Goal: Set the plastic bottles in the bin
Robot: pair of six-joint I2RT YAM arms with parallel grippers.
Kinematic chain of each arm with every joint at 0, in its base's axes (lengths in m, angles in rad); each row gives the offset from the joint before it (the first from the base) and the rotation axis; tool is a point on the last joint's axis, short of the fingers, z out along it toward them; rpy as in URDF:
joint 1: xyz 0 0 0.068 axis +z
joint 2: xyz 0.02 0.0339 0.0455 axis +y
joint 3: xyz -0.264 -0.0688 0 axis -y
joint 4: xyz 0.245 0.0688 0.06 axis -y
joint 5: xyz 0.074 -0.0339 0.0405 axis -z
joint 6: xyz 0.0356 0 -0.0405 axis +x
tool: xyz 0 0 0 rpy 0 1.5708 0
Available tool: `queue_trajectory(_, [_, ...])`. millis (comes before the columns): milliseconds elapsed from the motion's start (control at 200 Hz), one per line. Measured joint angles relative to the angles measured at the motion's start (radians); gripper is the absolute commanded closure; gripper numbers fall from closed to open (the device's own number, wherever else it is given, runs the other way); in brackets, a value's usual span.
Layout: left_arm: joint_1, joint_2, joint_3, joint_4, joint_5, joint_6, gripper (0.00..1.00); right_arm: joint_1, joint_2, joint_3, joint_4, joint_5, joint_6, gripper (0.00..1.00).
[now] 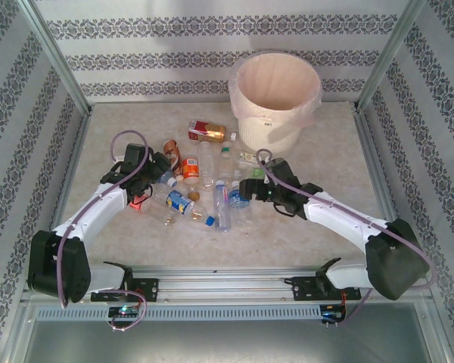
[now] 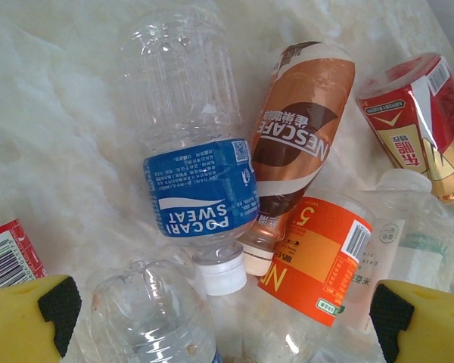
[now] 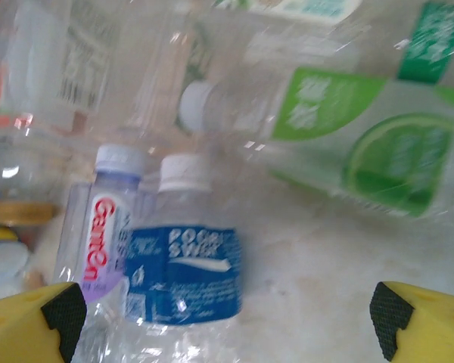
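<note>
Clear, crushed plastic bottles [image 1: 179, 201] lie heaped on the pale worktop [image 1: 340, 174]; the round cream-white lined bin [image 1: 268, 134] looks empty. Left gripper [image 2: 223, 310] and right gripper [image 3: 227, 314] hover over them, fingers [image 2: 30, 321] spread. Next, each should descend and close around one bottle.

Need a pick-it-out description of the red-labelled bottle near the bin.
Find the cream bin at the back right. Just left of its base lies the red-labelled bottle, on its side. Unlike its neighbours, it wears red and gold and lies farthest back.
</note>
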Motion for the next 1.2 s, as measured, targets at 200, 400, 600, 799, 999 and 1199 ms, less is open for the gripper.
queue_trajectory(200, [0.000,0.000,0.000,0.000,0.000,0.000,0.00,0.083,0.073,0.003,-0.032,0.004,-0.005,0.10])
queue_trajectory(400, [0.000,0.000,0.000,0.000,0.003,0.000,0.00,0.115,0.185,0.069,-0.084,0.016,-0.010,0.19])
queue_trajectory(600, [0.000,0.000,0.000,0.000,0.008,0.000,0.00,0.129,0.246,0.124,-0.151,0.083,0.012,0.22])
queue_trajectory(799, [0.000,0.000,-0.002,0.001,0.009,0.000,0.00,0.129,0.299,0.149,-0.182,0.090,-0.006,0.17])
queue_trajectory(999, [0.000,0.000,-0.021,0.001,0.015,0.000,0.00,0.129,0.388,0.192,-0.189,0.090,-0.038,0.32])
queue_trajectory(1199, [0.000,-0.004,-0.021,0.001,0.015,0.013,0.00,0.129,0.370,0.179,-0.178,0.079,-0.075,0.41])
